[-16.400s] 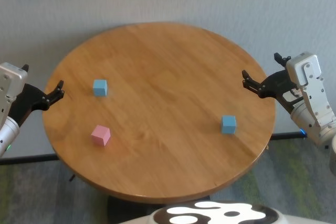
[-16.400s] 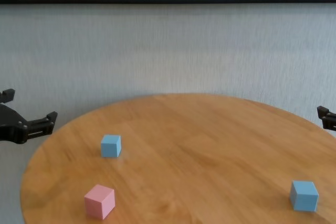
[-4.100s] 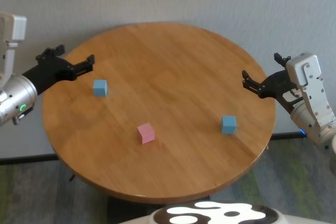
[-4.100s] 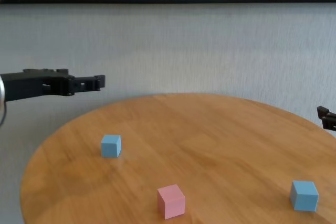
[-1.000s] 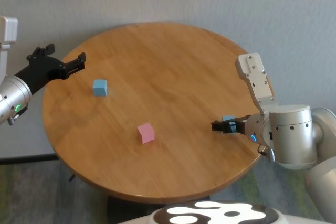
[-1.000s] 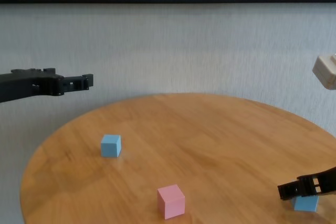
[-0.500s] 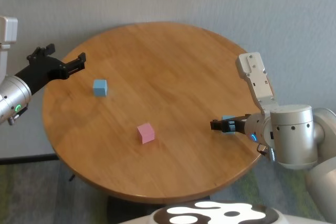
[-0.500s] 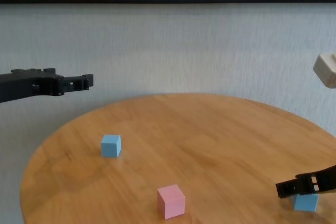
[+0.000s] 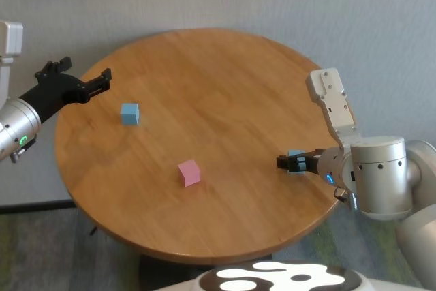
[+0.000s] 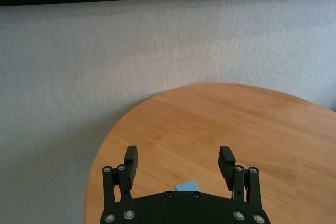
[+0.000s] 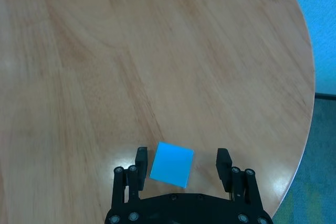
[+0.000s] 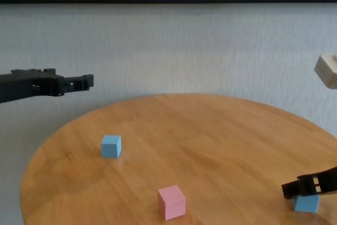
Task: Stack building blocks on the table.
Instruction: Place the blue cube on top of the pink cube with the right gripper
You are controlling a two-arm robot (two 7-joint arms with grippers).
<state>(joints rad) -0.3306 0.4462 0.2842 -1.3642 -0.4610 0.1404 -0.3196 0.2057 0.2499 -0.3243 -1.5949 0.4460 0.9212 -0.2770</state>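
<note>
1. My right jaws (image 9: 286,163) sit low at the desk's (image 9: 204,223) near right edge, forearm slanting down from the right. They stand apart, straddling a blue block (image 11: 171,164); one finger (image 11: 140,157) is just beside it, the other (image 11: 224,158) clearly apart, and I cannot tell whether either touches.
2. The pink block (image 9: 189,173) rests alone on the desk's near middle, well apart from both blue ones.
3. The other blue block (image 9: 129,113) lies farther off on the left side.
4. My left jaws (image 9: 80,81) hover above the far left rim, arm held level, wide apart and empty.
</note>
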